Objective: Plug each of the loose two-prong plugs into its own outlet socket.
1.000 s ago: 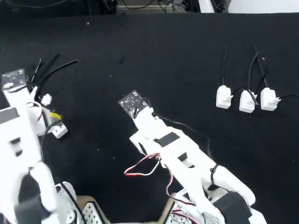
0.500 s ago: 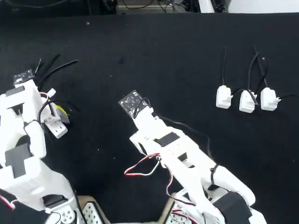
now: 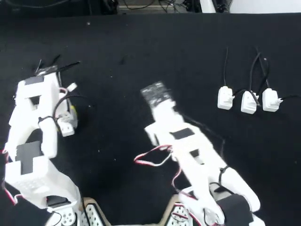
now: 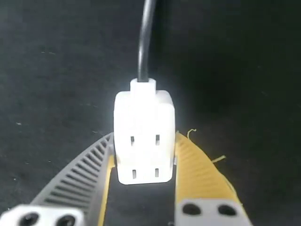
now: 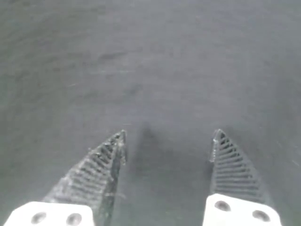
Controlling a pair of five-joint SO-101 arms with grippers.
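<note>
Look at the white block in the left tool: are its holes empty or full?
Empty. The left wrist view shows the outlet block with four dark slots, no prongs in them.

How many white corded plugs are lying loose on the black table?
None in plain view: the three white blocks side by side at the high view's right are outlet sockets. Some plugs may be hidden.

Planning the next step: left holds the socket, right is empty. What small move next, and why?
Probably swing the right gripper toward the nearest plug: its jaws stand open over bare table, while the left gripper clamps the socket, ready for mating.
</note>
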